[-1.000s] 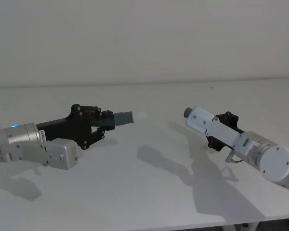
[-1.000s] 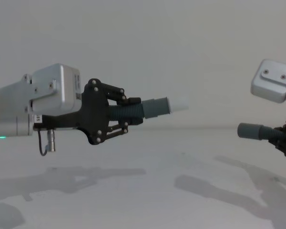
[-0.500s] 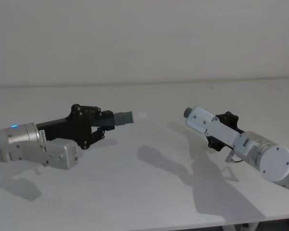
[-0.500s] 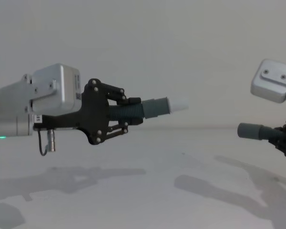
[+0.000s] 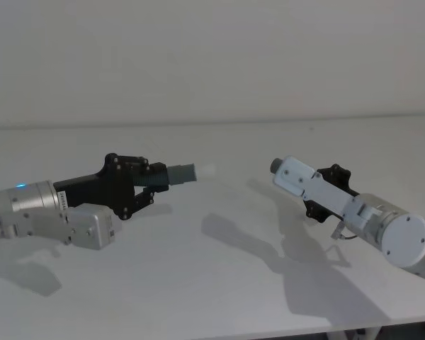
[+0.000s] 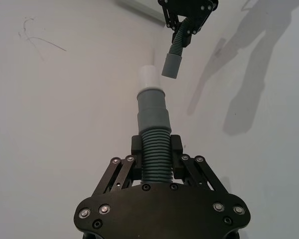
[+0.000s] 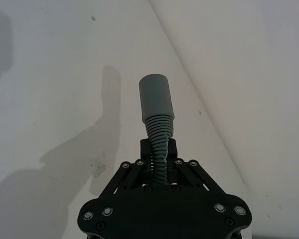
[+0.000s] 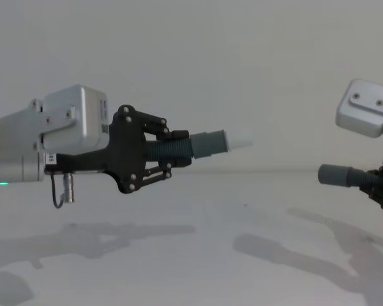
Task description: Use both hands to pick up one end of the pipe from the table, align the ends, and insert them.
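- Above the surface (image 5: pixel 219 283), on the robot's left, the left gripper (image 8: pixel 172 153) has its fingers closed on the ribbed part of the plug hose (image 8: pixel 195 146). The white tip (image 8: pixel 240 138) of that hose points across toward the other arm.
- On the right, the right gripper (image 7: pixel 158 149) has its fingers clamped on the ribs of the socket hose (image 7: pixel 158 127). Its grey cuff (image 8: pixel 335 173) faces the tip, well apart from it and a little lower in the chest view.
- Both pieces hang clear of the surface.
- The hoses look light. The ribbed lengths are probably bendy, as the socket hose curves slightly past the fingers, while the smooth cuffs seem stiff. A hold close behind each cuff should keep the ends from wandering.
- Only open air lies between the two ends, so a straight approach has room. The height offset likely needs correcting first.
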